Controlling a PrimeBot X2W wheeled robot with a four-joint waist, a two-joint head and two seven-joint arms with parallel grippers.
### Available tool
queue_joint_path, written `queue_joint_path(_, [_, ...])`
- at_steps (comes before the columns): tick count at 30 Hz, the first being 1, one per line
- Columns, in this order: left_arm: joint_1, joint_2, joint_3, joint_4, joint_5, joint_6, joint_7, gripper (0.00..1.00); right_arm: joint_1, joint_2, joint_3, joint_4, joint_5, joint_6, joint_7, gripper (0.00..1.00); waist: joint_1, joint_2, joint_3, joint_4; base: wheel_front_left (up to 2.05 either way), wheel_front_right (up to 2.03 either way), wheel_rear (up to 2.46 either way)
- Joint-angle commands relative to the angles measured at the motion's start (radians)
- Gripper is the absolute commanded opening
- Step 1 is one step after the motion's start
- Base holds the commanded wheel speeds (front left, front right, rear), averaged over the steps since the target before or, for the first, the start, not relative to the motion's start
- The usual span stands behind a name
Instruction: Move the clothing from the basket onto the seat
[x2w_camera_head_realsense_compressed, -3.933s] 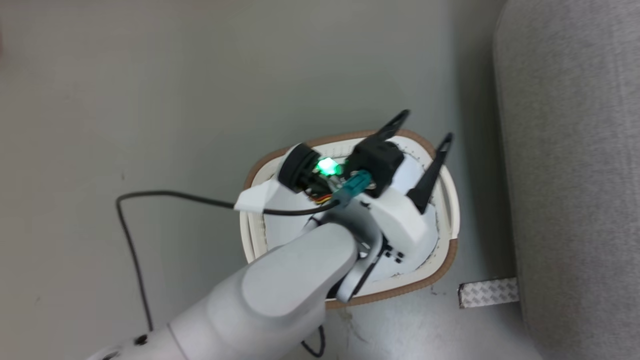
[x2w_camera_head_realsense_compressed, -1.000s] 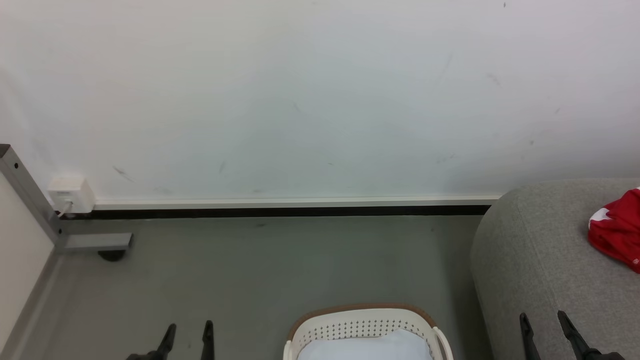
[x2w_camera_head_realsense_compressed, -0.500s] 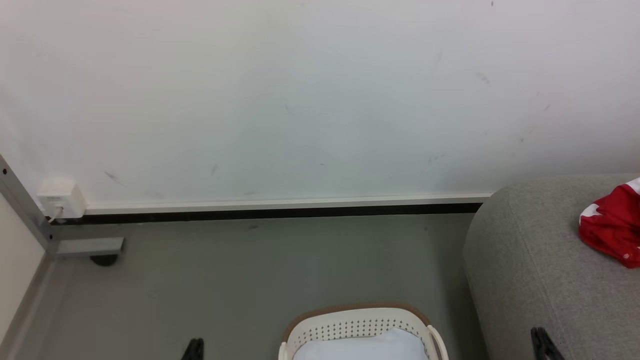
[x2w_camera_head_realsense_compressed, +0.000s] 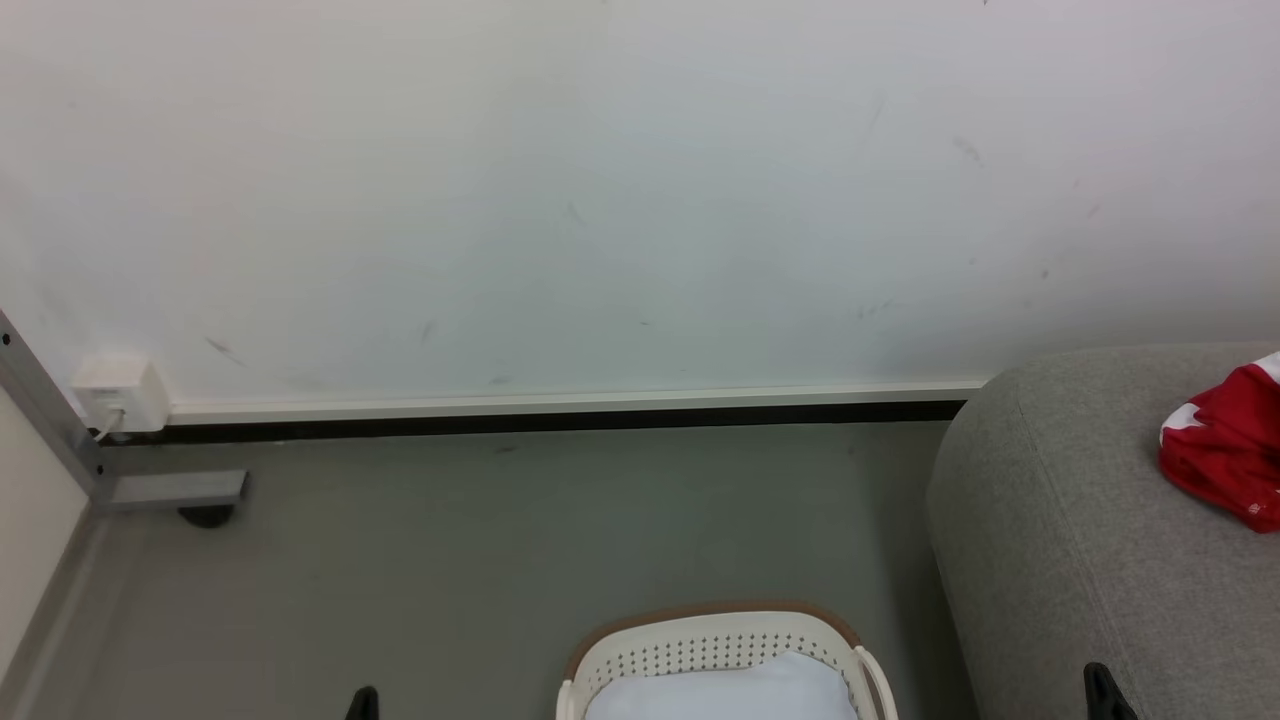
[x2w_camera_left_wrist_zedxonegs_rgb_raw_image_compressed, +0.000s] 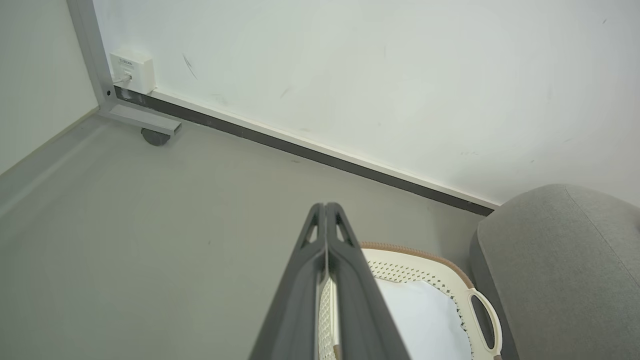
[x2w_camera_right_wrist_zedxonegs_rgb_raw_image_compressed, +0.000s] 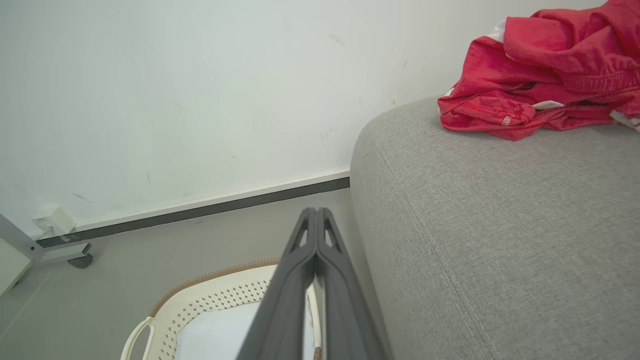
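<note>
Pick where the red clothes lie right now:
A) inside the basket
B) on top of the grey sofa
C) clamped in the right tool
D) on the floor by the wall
B: the red clothes lie bunched on top of the sofa, and the basket on the floor beside it has a white pad in it.

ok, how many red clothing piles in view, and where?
1: a crumpled red heap on the sofa. How many garments it holds is unclear. The basket shows a white pad; anything beneath is hidden.
</note>
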Motion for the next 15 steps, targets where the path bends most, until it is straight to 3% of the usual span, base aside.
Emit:
queue_joint_path(1, [-0.028,0.003,0.009,-0.024,-0.056,-0.005,0.010,0.00,-0.031,-0.008,-0.006,-0.026,0.055,0.000,0.010,0.00,0.0000,-0.0001,0.001,0.000,0.00,0.00,0.00])
queue_joint_path(15, [-0.049,0.005,0.032,-0.057,-0.291,-0.022,0.068,0.00,-0.054,-0.010,-0.015,-0.055,0.296,0.000,0.068,0.00,0.0000,-0.0001,0.010,-0.001,0.00,0.00,0.00])
